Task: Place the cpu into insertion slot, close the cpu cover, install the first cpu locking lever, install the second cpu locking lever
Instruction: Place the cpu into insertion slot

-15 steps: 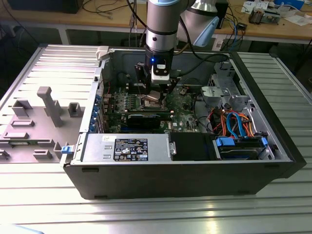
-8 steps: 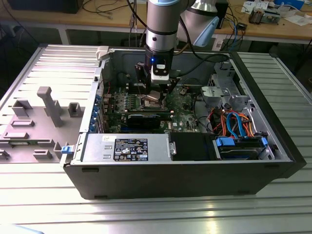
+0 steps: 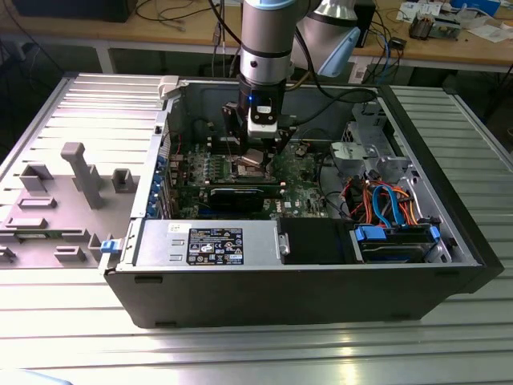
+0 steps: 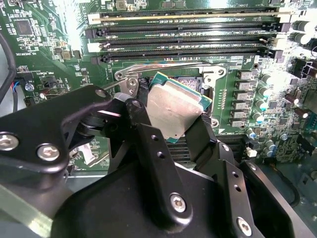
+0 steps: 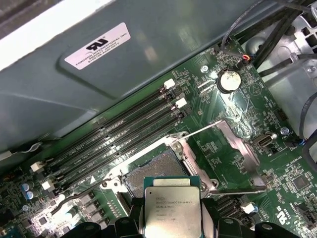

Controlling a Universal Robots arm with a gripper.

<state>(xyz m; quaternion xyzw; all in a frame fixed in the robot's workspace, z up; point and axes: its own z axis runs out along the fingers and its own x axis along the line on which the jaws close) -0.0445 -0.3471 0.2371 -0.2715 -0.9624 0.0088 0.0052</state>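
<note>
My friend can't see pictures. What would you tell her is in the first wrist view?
The claw grips the cpu, a flat silver square, close to the open insertion slot on a green circuit board. The cpu cover is swung open beside the slot, and long black memory slots run next to a grey case wall.

The cpu (image 4: 173,110) has a dull, silver-grey metal top with a green board edge. The gripper (image 4: 169,118) pinching it has matt black fingers (image 4: 151,148) set with shiny metal screws. The insertion slot (image 5: 156,171) has a bright silvery metal rim around a dark, finely grained centre. The cpu cover (image 5: 240,146) is thin bare metal with a soft sheen. The circuit board (image 5: 292,178) is glossy green, the memory slots (image 4: 183,34) black plastic. The case wall (image 5: 148,64) is smooth matt grey metal, the table (image 3: 321,353) ribbed and shiny.
</note>
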